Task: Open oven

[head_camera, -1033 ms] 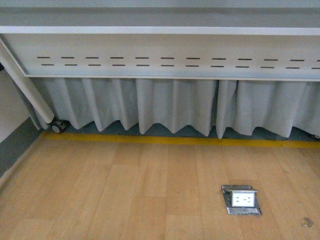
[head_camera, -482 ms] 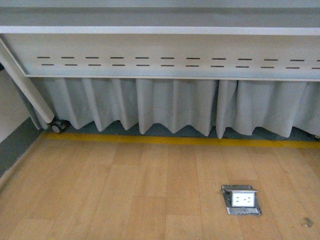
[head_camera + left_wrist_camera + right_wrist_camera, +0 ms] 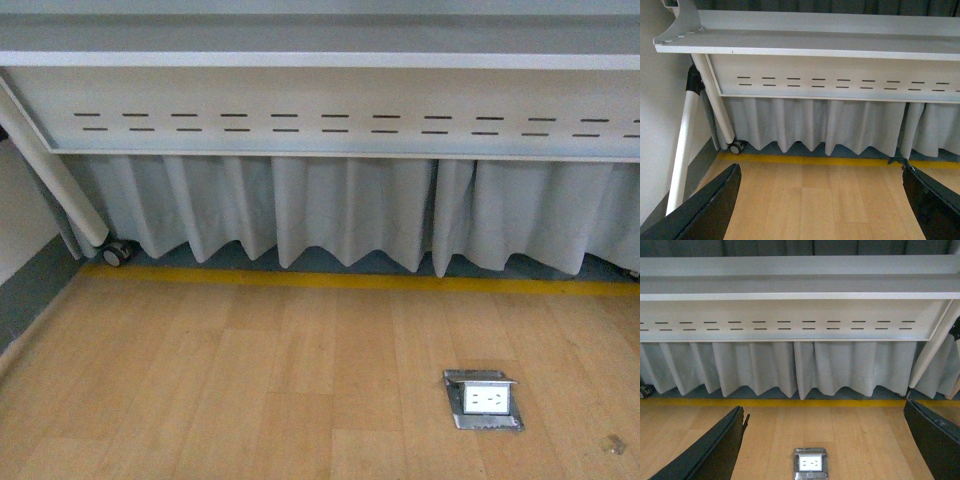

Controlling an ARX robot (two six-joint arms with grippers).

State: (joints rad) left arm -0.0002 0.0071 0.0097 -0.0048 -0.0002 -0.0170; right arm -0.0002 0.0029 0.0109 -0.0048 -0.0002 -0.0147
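The oven is out of view in all three pictures. My left gripper [image 3: 822,210] is open, its two black fingers [image 3: 705,210] spread wide over bare wooden floor with nothing between them. My right gripper [image 3: 822,447] is open too, its black fingers [image 3: 710,452] standing apart above the floor, with a floor socket between and below them. Neither arm shows in the front view.
A white table [image 3: 320,60] with a slotted front panel [image 3: 330,125] stands ahead, white curtain [image 3: 340,215] hanging below it. A table leg [image 3: 55,175] with a castor [image 3: 117,253] slants at the left. A yellow line [image 3: 350,282] crosses the wooden floor. A metal floor socket [image 3: 483,400] [image 3: 810,463] lies open.
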